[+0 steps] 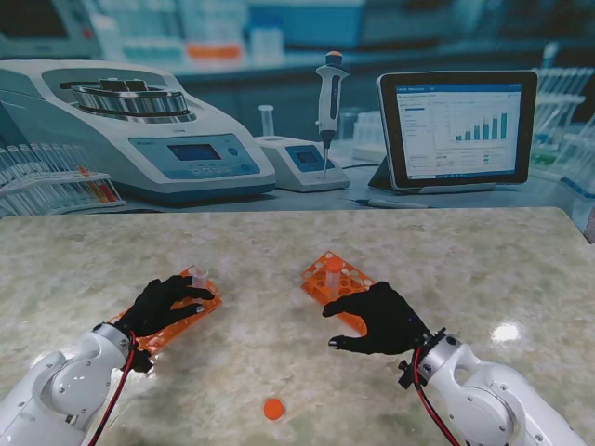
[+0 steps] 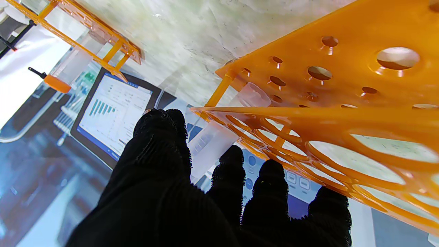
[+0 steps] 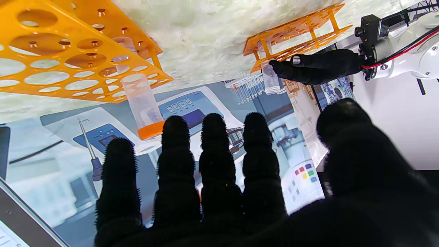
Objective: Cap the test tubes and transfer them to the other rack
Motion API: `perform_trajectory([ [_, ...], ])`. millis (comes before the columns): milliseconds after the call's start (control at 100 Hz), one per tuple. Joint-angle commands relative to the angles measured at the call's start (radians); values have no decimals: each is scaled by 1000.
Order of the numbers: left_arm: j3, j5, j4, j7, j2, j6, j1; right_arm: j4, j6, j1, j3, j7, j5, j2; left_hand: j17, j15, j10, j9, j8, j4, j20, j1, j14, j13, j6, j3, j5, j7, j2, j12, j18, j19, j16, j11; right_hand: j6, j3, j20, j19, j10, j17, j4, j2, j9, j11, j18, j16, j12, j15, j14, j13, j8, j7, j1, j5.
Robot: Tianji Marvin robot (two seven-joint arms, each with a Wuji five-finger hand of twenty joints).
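A marble-patterned table (image 1: 279, 251) fronts what seems a printed lab backdrop: centrifuge (image 1: 130, 125), pipette (image 1: 329, 98), tablet (image 1: 456, 130).

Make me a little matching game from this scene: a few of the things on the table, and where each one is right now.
Things
1. uncapped tube
2. capped tube
3. loose orange cap
4. right hand

Places
A. lying on the bare table, nearest to me, between the two arms
B. standing in the right rack
C. hovering open, holding nothing
D. in the left rack, at the left hand fingertips

Pairs: 1-D, 2-B, 3-A, 4-C
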Motion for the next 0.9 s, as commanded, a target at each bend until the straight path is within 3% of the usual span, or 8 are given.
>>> perform_trajectory([
  [0,2,1,-2,-4,-3,1,3,2,3,-3,-6,5,3,0,-11,-8,-58,2,8,-17,-40,35,-34,-16,-25,-22,28,18,48,12,-29,-62,-12,20,-2,-21,-15,1,-20,-16,21,31,-8,-11,22,-11,-1,-11,-25,-21,-3,-4,-36,-27],
  [290,2,-10,-2,0,-5,-4,5,1,6,-1,-8,14,8,1,-11,-5,-55,8,6,-19,-43,29,-31,-9,-18,-26,44,18,67,12,-30,-61,-9,20,-5,-28,-15,2,-20,-15,21,45,-8,-10,22,-11,0,-11,-24,-22,-2,-2,-34,-25],
  [310,2,-11,-1,1,-5,-6,4,1,6,-1,-8,16,9,1,-11,-4,-84,12,7,-20,-43,28,-31,-6,-21,-27,47,20,68,13,-30,-61,-8,22,-5,-29,-15,2,-23,-15,21,44,-9,-10,22,-11,0,-10,-26,-21,-2,-2,-34,-26],
  [360,2,-12,1,7,-6,-13,3,1,7,0,-9,19,10,1,-10,-2,-100,16,10,-19,-43,29,-33,-1,-21,-27,51,23,66,16,-30,-60,-7,28,-4,-30,-15,1,-22,-15,21,46,-8,-10,22,-11,0,-11,-26,-22,-1,-2,-33,-26],
  [890,-13,-19,-2,41,-13,-53,6,1,4,0,-11,20,13,1,-12,5,-99,38,18,-18,-25,35,-26,29,-5,-26,84,45,60,28,-24,-44,2,45,-3,-41,-15,2,-22,-14,22,52,-8,-10,21,-11,1,-11,-28,-22,0,-3,-31,-26],
])
